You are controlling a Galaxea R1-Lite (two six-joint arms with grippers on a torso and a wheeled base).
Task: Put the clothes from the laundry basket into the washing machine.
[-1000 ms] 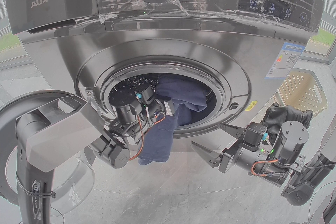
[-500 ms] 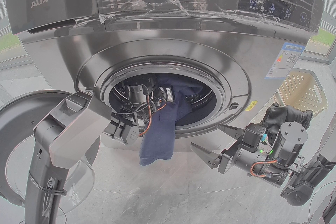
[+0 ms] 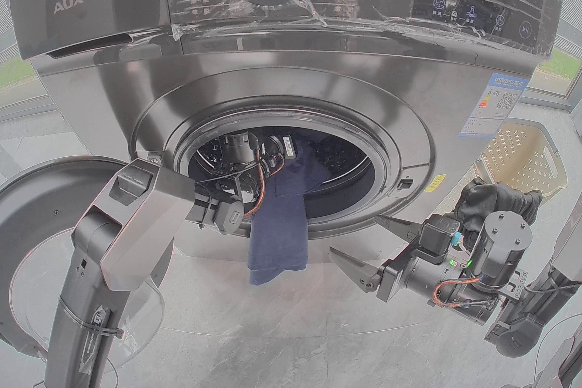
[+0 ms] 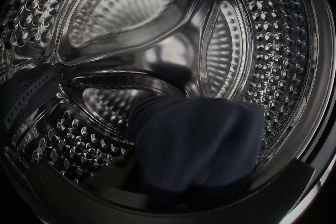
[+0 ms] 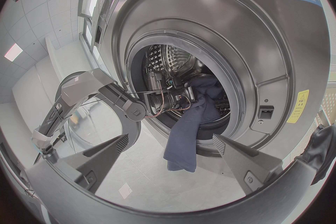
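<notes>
Navy garment only halfway into the washer

Closest in, the right gripper (image 3: 357,237) sits low in front of the washing machine (image 3: 424,122), spread wide with nothing in it, probably parked clear of the other arm. Past it, the navy garment (image 3: 279,225) hangs over the door lip, one end outside and one in the drum (image 4: 140,25), so I'd say it needs shoving deeper. The left gripper (image 3: 282,150) is in the opening at the fabric; can't tell if it's clamped or loose. More dark clothes (image 3: 491,198) wait at the laundry basket (image 3: 527,159) beside the machine.
</notes>
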